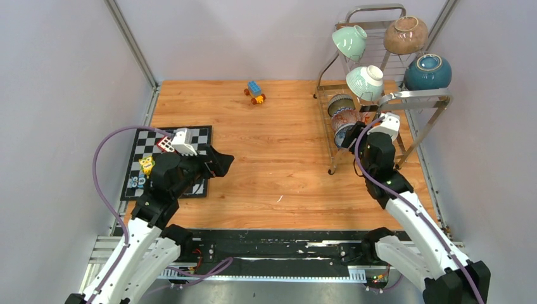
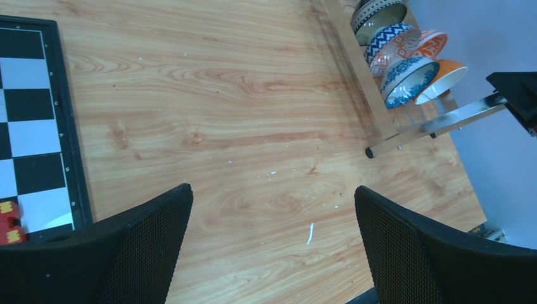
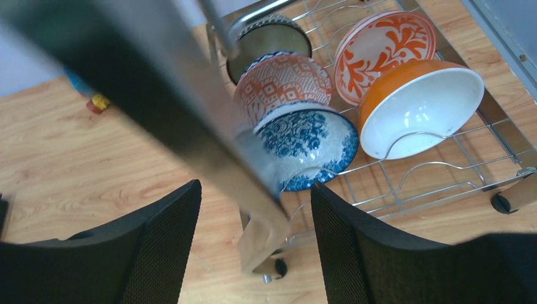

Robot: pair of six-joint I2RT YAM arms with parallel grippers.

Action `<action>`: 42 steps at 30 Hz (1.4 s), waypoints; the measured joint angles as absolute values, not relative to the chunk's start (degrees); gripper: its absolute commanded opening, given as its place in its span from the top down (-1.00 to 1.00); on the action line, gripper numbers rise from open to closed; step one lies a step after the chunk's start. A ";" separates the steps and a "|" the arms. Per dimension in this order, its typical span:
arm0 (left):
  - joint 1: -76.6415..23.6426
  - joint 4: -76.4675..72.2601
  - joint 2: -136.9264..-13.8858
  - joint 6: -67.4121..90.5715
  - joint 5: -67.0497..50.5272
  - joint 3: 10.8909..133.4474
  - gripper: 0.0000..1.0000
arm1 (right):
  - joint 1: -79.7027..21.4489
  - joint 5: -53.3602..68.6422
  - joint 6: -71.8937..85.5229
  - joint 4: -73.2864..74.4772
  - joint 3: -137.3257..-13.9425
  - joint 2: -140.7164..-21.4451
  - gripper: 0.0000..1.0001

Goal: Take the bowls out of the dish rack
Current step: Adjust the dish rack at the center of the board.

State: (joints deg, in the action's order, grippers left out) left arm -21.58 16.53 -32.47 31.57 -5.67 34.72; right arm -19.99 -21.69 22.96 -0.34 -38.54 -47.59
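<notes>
The right claw [image 3: 255,187] is closing on the front post of the dish rack [image 3: 443,171], the blue-patterned bowl [image 3: 310,136] standing on edge just ahead; the left claw [image 2: 272,196] is gaping open, well away.

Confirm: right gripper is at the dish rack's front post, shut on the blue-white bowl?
Not shut: the right gripper is at the dish rack's front post with jaws part-open and closing, short of the blue-white bowl; see right wrist view.
</notes>
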 measured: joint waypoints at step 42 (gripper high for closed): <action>-21.58 19.88 -28.77 29.10 -2.31 34.72 -1.00 | -16.21 -7.01 24.93 -9.50 -35.05 -51.11 0.94</action>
State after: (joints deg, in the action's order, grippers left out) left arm -21.58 19.88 -28.77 29.10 -2.31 34.72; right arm -16.21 -7.01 24.93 -9.50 -35.05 -51.11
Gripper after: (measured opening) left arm 0.998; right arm 0.360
